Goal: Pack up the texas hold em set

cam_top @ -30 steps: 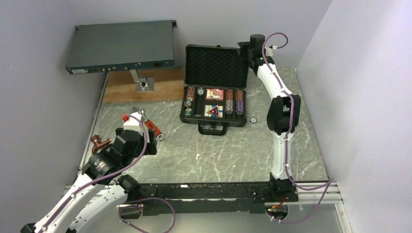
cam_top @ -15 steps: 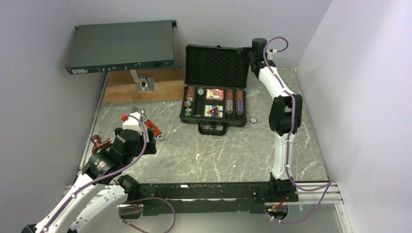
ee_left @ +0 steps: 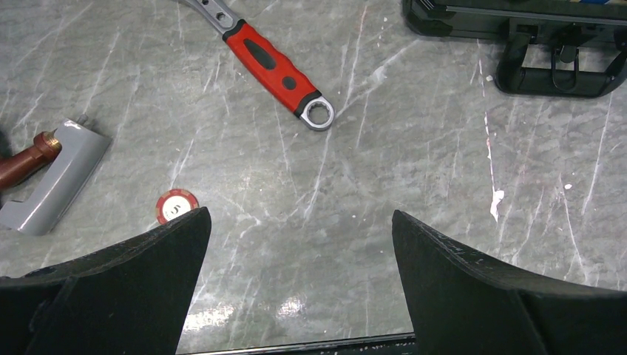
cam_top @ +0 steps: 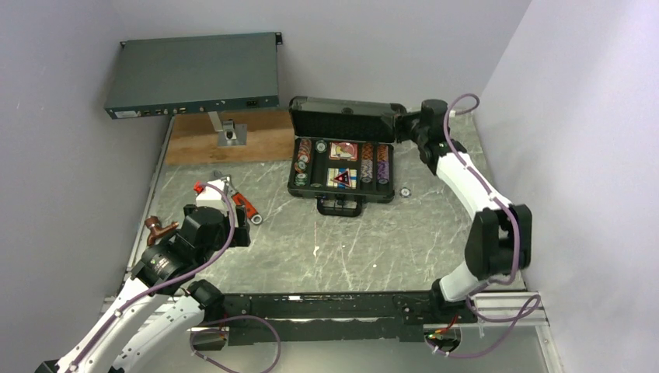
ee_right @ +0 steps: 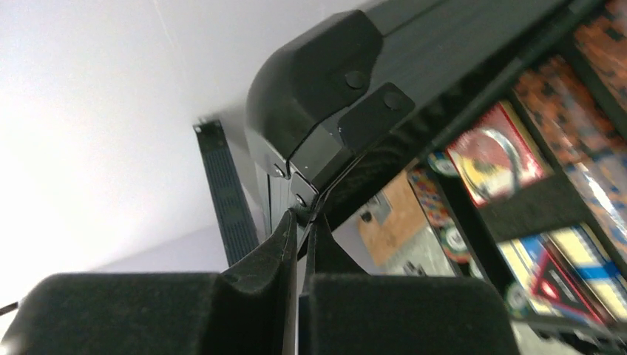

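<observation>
Black and foam-lined, the case (cam_top: 339, 194) sits at the far middle of the grey veined surface (cam_top: 365, 249) in the top view, its handle (cam_top: 339, 207) toward me and its lid (cam_top: 346, 123) tilted partway down over the tray. Striped chips (cam_top: 373, 163) fill the slots, and the blue-yellow card box (cam_top: 332, 183) lies in a middle compartment with the red triangular token (cam_top: 341, 179) on it. One loose chip (cam_top: 405, 192) lies on the surface just beside the case's right end. My right fingers (cam_top: 402, 122) meet the lid's right corner. My left fingers (cam_top: 235, 234) hang well above the surface at the near left, with the red-handled wrench (cam_top: 245, 205) just beyond them and the grey electronics box (cam_top: 194, 74) at the far left. From my left wrist, my fingers are spread wide with bare surface between them. A red chip (ee_left: 177, 205) lies just beside the left one, and the wrench lies ahead. From my right wrist, my fingers are pressed almost together, pinching the thin edge of the lid at its corner, with chips, card box and token visible beneath.
</observation>
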`<action>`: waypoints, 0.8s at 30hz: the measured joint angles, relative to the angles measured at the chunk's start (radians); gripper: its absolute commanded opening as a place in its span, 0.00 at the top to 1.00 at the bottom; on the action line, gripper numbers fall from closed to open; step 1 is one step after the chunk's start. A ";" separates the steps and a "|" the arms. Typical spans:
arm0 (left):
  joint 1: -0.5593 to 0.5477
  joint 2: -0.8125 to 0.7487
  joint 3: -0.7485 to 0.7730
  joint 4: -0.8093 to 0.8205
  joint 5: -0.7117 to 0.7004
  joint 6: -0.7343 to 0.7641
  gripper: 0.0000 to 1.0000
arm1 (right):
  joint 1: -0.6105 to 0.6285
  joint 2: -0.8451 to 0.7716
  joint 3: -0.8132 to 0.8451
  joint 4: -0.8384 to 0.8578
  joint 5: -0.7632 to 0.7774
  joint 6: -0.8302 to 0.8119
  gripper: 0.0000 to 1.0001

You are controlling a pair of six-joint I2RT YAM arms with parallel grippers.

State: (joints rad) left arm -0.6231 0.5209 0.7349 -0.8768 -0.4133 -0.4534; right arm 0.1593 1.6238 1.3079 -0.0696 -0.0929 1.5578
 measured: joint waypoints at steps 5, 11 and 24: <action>0.000 0.000 0.000 0.001 0.006 0.001 0.01 | 0.009 -0.188 -0.238 0.007 -0.061 -0.020 0.69; 0.000 -0.002 0.000 0.003 0.013 0.006 0.01 | 0.007 -0.324 -0.414 -0.151 -0.127 -0.067 0.32; 0.001 -0.022 -0.001 0.005 0.024 0.008 0.01 | 0.003 -0.780 -0.589 -0.621 -0.095 -0.214 0.27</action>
State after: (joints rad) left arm -0.6224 0.4988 0.7338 -0.8719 -0.3889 -0.4458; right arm 0.1623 0.8436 0.7185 -0.6903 -0.1883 1.3441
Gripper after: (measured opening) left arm 0.991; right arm 0.748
